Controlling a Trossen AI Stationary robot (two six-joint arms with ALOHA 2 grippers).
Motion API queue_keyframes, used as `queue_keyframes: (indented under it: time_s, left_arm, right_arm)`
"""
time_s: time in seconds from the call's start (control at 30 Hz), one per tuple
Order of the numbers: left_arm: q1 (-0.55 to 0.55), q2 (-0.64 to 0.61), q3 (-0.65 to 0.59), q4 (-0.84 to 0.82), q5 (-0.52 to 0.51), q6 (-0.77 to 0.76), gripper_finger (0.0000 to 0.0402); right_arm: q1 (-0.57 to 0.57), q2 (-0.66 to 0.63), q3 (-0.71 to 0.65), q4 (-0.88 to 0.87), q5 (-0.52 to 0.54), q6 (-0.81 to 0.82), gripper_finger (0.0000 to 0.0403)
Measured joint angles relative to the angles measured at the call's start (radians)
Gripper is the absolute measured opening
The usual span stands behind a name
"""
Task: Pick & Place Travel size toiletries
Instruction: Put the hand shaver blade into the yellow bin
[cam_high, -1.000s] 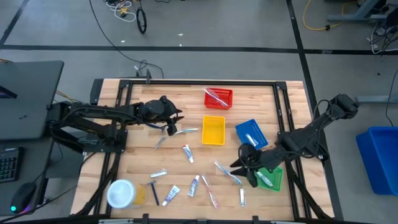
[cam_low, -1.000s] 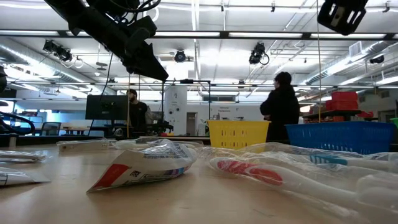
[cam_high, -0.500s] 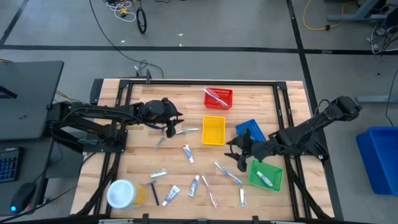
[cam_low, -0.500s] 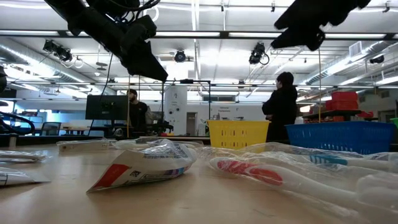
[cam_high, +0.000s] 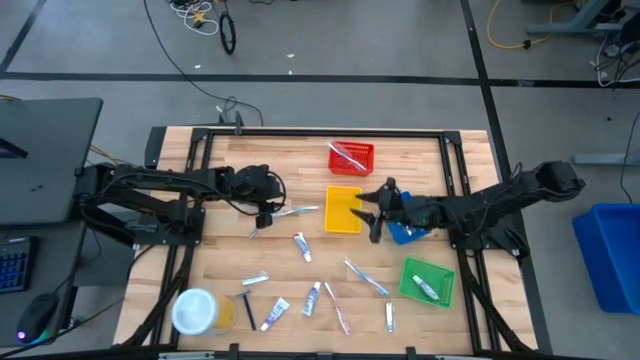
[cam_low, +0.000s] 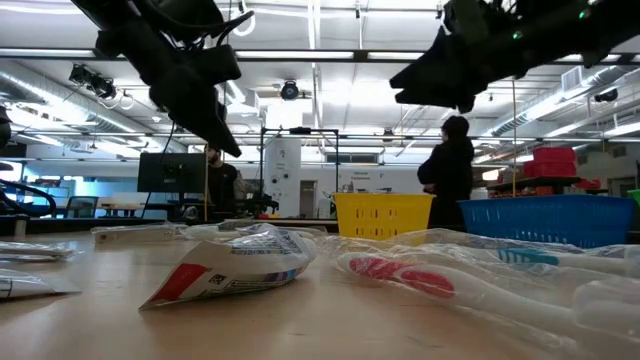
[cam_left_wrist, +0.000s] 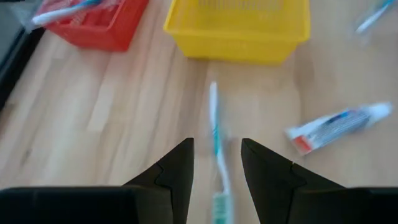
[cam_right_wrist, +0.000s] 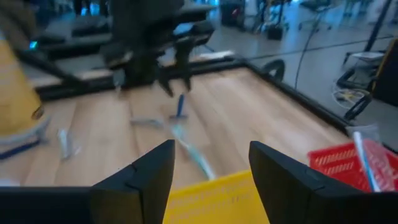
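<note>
1. The left pincer (cam_high: 264, 207) sits left of centre in the overhead frame, fingers apart with nothing between them. In its own wrist shot a toothbrush (cam_left_wrist: 216, 146) lies on the wood in line with the gap between the fingers (cam_left_wrist: 177, 167).
2. That same toothbrush (cam_high: 296, 211) shows from above just right of the left pincer, pointing toward the yellow tray (cam_high: 343, 209).
3. The right pincer (cam_high: 368, 210) hangs around the middle of the frame, over the right edge of the yellow tray, spread apart and empty.
4. A blue tray (cam_high: 405, 215) sits partly under the right arm, a red tray (cam_high: 351, 157) with a toothbrush in it is up top, and a green tray (cam_high: 428, 281) holding a small tube is at lower right.
5. The rest of the toiletries are scattered over the lower half of the counter (cam_high: 215, 245): a tube (cam_high: 301, 246) near the middle, a razor (cam_high: 245, 306) lower left, and more tubes and brushes along the bottom.
6. A round tub (cam_high: 195, 311) stands at lower left.
</note>
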Motion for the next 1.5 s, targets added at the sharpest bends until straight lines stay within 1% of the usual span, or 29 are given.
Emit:
queue_keyframes:
  time_s: [0.07,0.13,0.17,0.33,0.43,0.53,0.63,0.93,1.1,1.17,1.27,1.5]
  left_arm:
    - [0.0,0.0,0.0,-0.04,-0.064,0.048,0.0142]
    - [0.001,0.0,0.0,-0.097,-0.119,0.059,0.0142]
    - [0.004,0.0,0.0,-0.133,-0.128,0.045,0.0142]
    - [0.031,0.0,0.0,-0.301,-0.096,-0.059,0.0142]
    - [0.05,0.0,0.0,-0.335,-0.096,-0.076,0.0142]
    - [0.074,0.002,0.0,-0.364,-0.068,-0.065,0.0143]
    - [0.098,0.028,0.0,-0.396,-0.053,-0.061,0.0153]
    - [0.128,0.192,0.001,-0.401,-0.046,-0.031,0.0211]
    - [0.128,0.281,0.004,-0.399,-0.057,0.003,0.0218]
    - [0.127,0.299,0.006,-0.397,-0.068,0.015,0.0211]
    - [0.127,0.309,0.005,-0.397,-0.065,0.033,0.0187]
    - [0.126,0.31,0.003,-0.396,-0.031,0.034,0.0093]
  right_arm:
    - [-0.031,0.018,-0.014,0.049,-0.056,-0.006,0.0205]
    - [-0.051,0.033,-0.021,0.051,-0.108,-0.004,0.0198]
    - [-0.056,0.044,-0.021,0.052,-0.125,0.007,0.0195]
    - [-0.065,0.073,-0.021,0.053,-0.17,0.017,0.018]
    - [-0.065,0.072,-0.021,0.059,-0.17,0.01,0.0175]
    - [-0.065,0.073,-0.021,0.07,-0.17,0.01,0.0171]
    - [-0.065,0.072,-0.02,0.07,-0.17,0.01,0.0169]
    - [-0.065,0.072,-0.02,0.076,-0.169,0.01,0.0178]
    - [-0.065,0.072,-0.02,0.076,-0.168,0.01,0.0184]
    - [-0.065,0.072,-0.02,0.076,-0.168,0.01,0.0186]
    - [-0.065,0.072,-0.02,0.077,-0.167,0.01,0.0189]
    - [-0.065,0.072,-0.02,0.076,-0.167,0.01,0.0186]
